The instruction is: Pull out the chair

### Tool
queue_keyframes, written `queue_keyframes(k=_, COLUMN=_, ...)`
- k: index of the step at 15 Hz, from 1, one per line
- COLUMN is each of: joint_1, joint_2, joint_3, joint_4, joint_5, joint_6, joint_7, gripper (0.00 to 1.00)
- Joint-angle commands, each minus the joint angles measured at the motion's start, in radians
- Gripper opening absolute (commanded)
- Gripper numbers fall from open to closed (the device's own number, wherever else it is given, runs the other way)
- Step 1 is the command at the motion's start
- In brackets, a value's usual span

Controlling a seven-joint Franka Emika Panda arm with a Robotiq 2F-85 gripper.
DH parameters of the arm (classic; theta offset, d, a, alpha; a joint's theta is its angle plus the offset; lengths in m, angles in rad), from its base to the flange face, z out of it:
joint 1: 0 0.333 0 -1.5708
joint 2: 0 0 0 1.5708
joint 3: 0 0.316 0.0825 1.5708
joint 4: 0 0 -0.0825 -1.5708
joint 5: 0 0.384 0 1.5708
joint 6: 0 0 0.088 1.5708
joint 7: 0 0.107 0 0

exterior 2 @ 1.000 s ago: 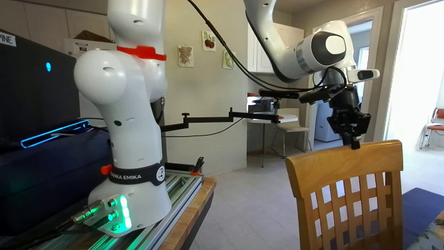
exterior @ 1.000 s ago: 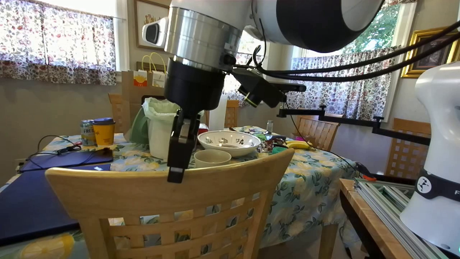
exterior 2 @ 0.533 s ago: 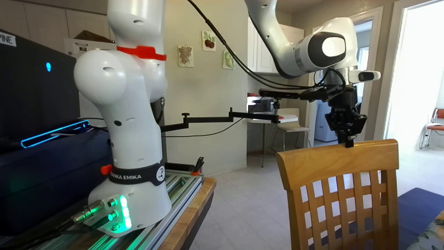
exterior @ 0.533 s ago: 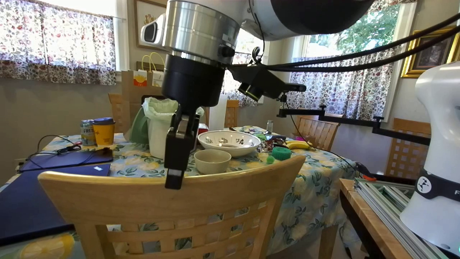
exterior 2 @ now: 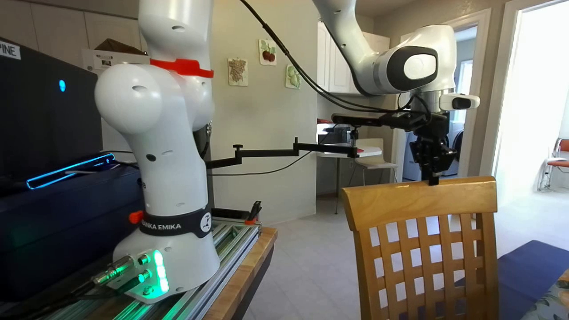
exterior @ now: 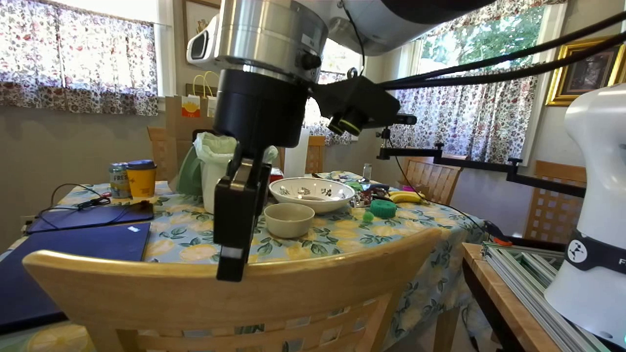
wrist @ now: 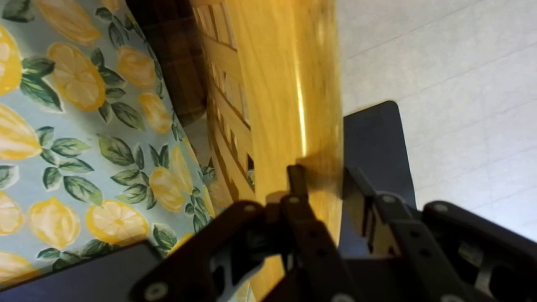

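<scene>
The light-tan wooden chair (exterior: 161, 298) stands in the foreground of an exterior view with its broad curved top rail showing. Its latticed back also shows in an exterior view (exterior 2: 413, 202). In the wrist view its rail (wrist: 277, 105) runs from the top down between my fingers. My gripper (wrist: 323, 180) straddles the rail from above, one finger on each side, and looks shut on it near its middle. In an exterior view the gripper (exterior: 237, 266) shows one black finger on the near face; the other fingertip is hidden behind the rail. The chair's seat and legs are out of view.
The table (exterior: 342, 244) has a lemon cloth and stands beyond the chair. On it are a small bowl (exterior: 289, 222), a wide bowl (exterior: 313, 193), a white bin (exterior: 211, 171) and a dark blue flat item (exterior: 29, 283). The robot's wooden bench (exterior 2: 249, 253) stands to the side.
The gripper and chair have moved together, away from the table and toward the camera behind the chair. More tablecloth now shows between the rail and the small bowl. The gripper stays on the rail.
</scene>
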State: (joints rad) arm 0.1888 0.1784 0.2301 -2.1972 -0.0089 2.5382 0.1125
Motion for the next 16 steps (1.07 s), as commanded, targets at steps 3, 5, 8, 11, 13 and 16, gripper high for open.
queue_keyframes(k=3, joint_1=0.027, joint_2=0.052, joint_3=-0.022, joint_4=0.046, joint_5=-0.024, joint_6=0.033, joint_7=0.03, gripper=0.07)
queue_keyframes(k=5, joint_1=0.029, joint_2=0.052, joint_3=-0.042, joint_4=0.047, joint_5=-0.065, joint_6=0.049, joint_7=0.052, gripper=0.07)
queue_keyframes(k=8, joint_1=0.036, joint_2=0.053, joint_3=-0.073, joint_4=0.05, joint_5=-0.143, joint_6=0.058, joint_7=0.102, gripper=0.07)
queue_keyframes(k=11, joint_1=0.049, joint_2=0.058, joint_3=-0.082, joint_4=0.05, joint_5=-0.188, joint_6=0.063, joint_7=0.151, gripper=0.07)
queue_keyframes(k=13, joint_1=0.057, joint_2=0.058, joint_3=-0.087, joint_4=0.05, joint_5=-0.215, joint_6=0.054, joint_7=0.182, gripper=0.4)
queue_keyframes(k=16, joint_1=0.078, joint_2=0.055, joint_3=-0.105, joint_4=0.044, joint_5=-0.28, joint_6=0.058, joint_7=0.268, gripper=0.67)
